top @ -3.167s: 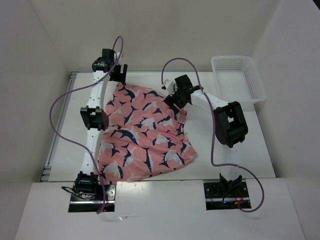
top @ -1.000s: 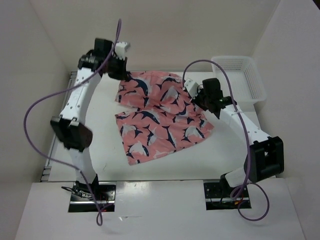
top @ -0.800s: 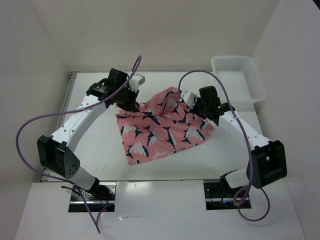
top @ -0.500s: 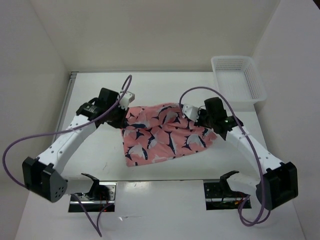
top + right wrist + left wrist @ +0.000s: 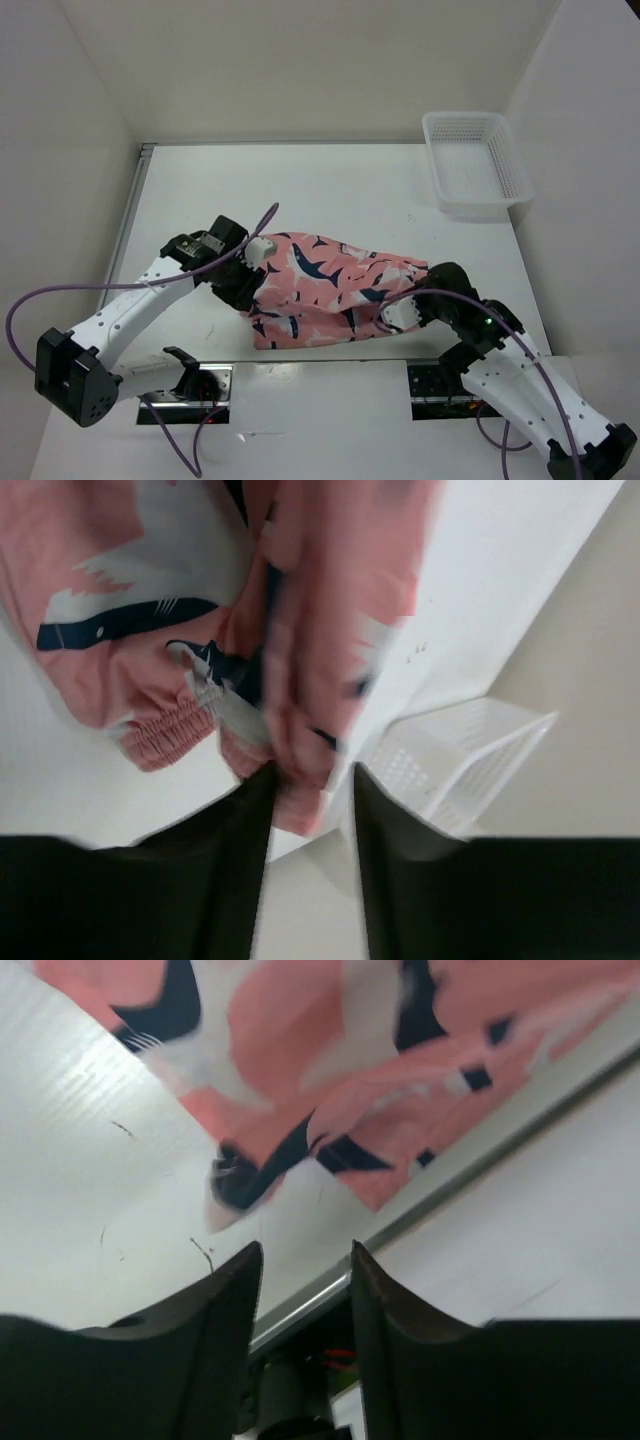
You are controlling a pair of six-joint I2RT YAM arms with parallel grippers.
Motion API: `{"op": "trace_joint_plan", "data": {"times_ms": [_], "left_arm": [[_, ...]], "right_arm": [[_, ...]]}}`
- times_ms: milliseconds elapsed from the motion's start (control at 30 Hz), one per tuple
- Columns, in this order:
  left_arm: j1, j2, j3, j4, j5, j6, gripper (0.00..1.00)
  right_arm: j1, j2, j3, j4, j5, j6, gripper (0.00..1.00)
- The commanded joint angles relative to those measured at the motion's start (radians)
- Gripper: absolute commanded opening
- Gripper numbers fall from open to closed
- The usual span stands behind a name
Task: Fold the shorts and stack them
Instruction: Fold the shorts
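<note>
1. Right gripper: I have it partly open just off a bunched fold of the shorts. Cloth shows just beyond the gap between its fingers. It sits at the 4 o'clock end of the garment, beside the near table edge.
2. Left gripper: I have it at the 9 o'clock end of the garment. Its fingers stand a narrow gap apart, and no cloth shows in that gap. A blurred corner of the shorts shows just beyond the tips.
3. Shorts: they lie as a wide, rumpled band running from 9 to 3 o'clock on the white table, close to its near edge and between my two grippers.
4. White mesh basket: it stands at 1 o'clock from the shorts, well apart from them, at the table's far right corner.
</note>
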State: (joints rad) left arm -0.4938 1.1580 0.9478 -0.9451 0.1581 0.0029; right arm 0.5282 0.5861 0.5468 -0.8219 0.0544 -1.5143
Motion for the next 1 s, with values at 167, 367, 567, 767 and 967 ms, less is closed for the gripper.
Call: {"op": "trace_joint_plan", "data": {"times_ms": [167, 367, 567, 767, 967], "left_arm": [[-0.006, -0.107, 0.034, -0.186, 0.04, -0.003, 0.77], [-0.006, -0.016, 0.107, 0.103, -0.06, -0.003, 0.8], [-0.026, 0.267, 0.189, 0.201, -0.071, -0.003, 0.79], [-0.026, 0.419, 0.137, 0.269, -0.06, -0.003, 0.74], [0.023, 0.658, 0.199, 0.319, -0.043, -0.003, 0.65]], "right_arm": [[0.016, -0.212, 0.06, -0.093, -0.079, -0.147, 0.64], [0.016, -0.104, 0.256, 0.239, -0.281, 0.142, 0.63], [0.035, 0.537, 0.507, 0.109, -0.378, 0.54, 0.35], [0.053, 0.728, 0.364, 0.233, -0.418, 0.608, 0.08], [0.064, 0.879, 0.343, 0.297, -0.4, 0.646, 0.07]]}}
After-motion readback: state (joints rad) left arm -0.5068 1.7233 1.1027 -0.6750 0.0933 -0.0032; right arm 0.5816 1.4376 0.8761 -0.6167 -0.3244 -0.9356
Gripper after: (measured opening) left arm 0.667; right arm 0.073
